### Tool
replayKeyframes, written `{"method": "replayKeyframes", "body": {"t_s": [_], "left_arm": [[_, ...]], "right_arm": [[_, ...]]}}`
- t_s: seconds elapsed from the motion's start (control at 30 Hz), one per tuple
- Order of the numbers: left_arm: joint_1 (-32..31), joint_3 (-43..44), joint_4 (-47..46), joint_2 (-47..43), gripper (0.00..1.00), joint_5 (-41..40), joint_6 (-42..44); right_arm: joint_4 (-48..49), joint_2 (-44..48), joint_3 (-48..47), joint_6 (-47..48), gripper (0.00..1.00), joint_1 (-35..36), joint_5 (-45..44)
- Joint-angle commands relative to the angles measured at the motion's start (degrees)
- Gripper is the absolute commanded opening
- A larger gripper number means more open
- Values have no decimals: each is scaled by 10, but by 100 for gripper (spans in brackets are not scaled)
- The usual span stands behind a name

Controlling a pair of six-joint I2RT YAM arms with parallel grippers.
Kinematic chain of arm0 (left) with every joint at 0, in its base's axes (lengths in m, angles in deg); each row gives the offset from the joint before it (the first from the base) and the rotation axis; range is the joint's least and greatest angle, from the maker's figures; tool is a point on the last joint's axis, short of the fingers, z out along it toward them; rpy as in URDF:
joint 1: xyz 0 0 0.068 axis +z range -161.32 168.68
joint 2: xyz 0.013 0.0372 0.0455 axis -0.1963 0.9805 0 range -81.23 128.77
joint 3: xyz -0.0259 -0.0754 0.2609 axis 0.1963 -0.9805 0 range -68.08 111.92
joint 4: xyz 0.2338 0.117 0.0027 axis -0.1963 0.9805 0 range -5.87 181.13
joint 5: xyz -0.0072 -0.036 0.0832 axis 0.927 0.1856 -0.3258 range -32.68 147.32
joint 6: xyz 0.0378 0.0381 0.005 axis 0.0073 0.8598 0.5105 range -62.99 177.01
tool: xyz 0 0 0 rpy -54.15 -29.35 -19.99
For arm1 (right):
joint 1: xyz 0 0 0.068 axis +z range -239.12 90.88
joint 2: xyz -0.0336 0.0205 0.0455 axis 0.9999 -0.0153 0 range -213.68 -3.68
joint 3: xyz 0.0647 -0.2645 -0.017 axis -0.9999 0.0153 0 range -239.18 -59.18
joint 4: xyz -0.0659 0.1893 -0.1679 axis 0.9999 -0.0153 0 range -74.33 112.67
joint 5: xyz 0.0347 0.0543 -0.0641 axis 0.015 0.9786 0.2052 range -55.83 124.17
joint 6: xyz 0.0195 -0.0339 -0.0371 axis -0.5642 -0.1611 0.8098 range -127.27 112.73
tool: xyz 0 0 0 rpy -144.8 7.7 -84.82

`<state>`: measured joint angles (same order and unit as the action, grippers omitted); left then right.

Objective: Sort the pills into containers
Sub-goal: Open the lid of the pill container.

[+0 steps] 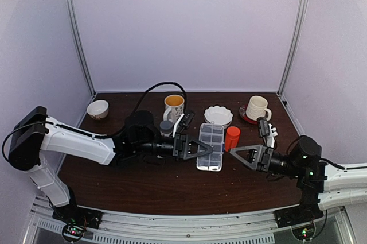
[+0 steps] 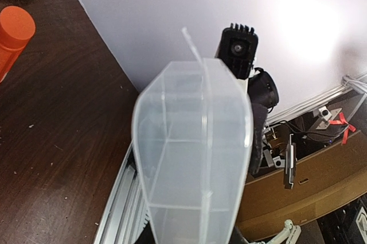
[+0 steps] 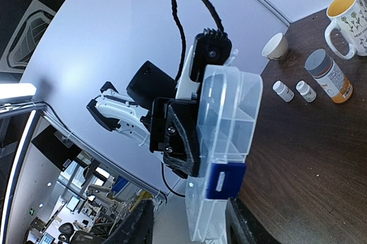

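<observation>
Finds the left gripper (image 1: 199, 150) clamped on the left edge of the clear pill box (image 1: 211, 139) at mid-frame, passes the orange bottle (image 1: 231, 138) just upper right of it, lands on the right gripper (image 1: 234, 152), jaws parted, just beside the box's right edge.

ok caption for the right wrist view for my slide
left gripper clamping the clear plastic rectangular pill box, grey-capped orange cylindrical bottle on the dark wooden table behind

Left end effector (image 1: 211, 151) clamps pill box (image 1: 211, 134) — mid-table.
</observation>
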<state>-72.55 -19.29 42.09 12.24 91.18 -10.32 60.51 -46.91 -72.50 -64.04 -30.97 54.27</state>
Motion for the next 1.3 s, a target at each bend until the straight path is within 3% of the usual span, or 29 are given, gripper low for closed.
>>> {"method": "replayKeyframes", "body": {"t_s": [0.0,0.2,0.37,0.47,0.6,1.03,1.27], "left_arm": [[-11,27,-74,-16,19,29,-30],[-21,49,-37,-19,19,37,-11],[-21,49,-30,-23,19,40,-9],[-21,50,-23,-25,19,42,-5],[-21,55,-12,-26,19,43,2],[-21,65,27,-21,19,43,19],[-21,75,50,-21,19,44,31]], "right_arm": [[-1,-13,-33,8,80,1,6],[19,-41,-68,-1,74,1,43],[39,-40,-73,-12,47,1,58],[32,-29,-71,-11,38,1,58],[17,-13,-66,-9,36,1,67],[-13,23,-69,3,16,1,86],[-37,23,-73,10,12,1,88]]}}
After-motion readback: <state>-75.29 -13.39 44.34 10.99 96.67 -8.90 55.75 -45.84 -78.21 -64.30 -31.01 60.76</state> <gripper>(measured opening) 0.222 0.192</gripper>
